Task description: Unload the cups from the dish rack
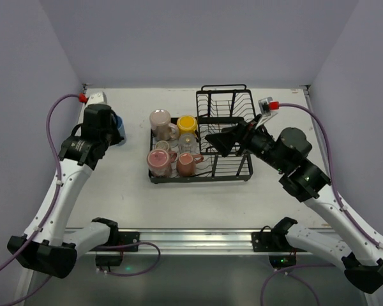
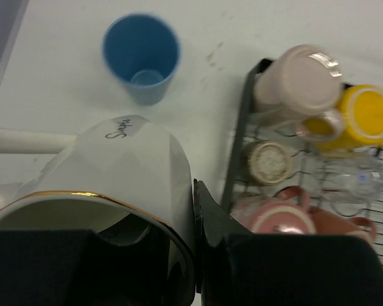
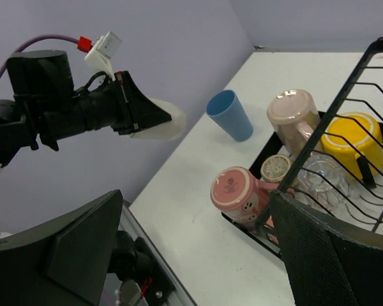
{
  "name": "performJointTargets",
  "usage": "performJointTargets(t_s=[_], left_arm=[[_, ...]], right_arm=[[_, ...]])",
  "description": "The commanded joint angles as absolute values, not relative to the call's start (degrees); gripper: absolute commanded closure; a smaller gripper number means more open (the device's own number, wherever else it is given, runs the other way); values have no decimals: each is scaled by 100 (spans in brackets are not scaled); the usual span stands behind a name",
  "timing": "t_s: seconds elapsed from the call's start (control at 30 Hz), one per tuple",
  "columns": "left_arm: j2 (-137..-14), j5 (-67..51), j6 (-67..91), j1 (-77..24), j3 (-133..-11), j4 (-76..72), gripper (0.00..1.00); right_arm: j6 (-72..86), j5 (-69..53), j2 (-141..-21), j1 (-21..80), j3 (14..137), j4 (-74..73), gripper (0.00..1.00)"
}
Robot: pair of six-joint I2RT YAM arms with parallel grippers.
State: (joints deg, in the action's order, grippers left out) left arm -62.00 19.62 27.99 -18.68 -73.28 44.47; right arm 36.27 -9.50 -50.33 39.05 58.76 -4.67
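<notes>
Left wrist view showed the left gripper (image 2: 172, 250) pinching the white mug's (image 2: 127, 166) wall, one finger inside, near the far-left corner beside the upright blue tumbler (image 2: 142, 54). A yellow mug (image 1: 187, 123), a pink mug (image 1: 158, 159) and others sat in the rack (image 1: 198, 178) mid-table. The right gripper (image 1: 221, 143) hung spread over the rack.

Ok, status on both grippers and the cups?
Left gripper shut on white mug, left of dish rack. Right gripper open above it. Blue tumbler on table; pink mug, yellow mug, others racked.
</notes>
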Motion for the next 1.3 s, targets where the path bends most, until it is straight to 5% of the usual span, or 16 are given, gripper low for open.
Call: performJointTargets(t_s=[0.0, 0.37, 0.83, 1.27], left_arm=[[-6073, 1504, 2295, -995, -6788, 4597, 100], [-7100, 1081, 2338, 0, -5722, 3578, 100], [-9008, 1063, 2118, 756, -6441, 3234, 99], [-8957, 1309, 2048, 949, -6767, 3278, 39]], right_arm=[[2989, -966, -5062, 3920, 6152, -1238, 1], [2505, -1011, -4922, 4175, 6082, -1556, 1], [2408, -1117, -4684, 4280, 5792, -1477, 1], [2391, -1072, -4931, 4289, 5906, -1485, 1]])
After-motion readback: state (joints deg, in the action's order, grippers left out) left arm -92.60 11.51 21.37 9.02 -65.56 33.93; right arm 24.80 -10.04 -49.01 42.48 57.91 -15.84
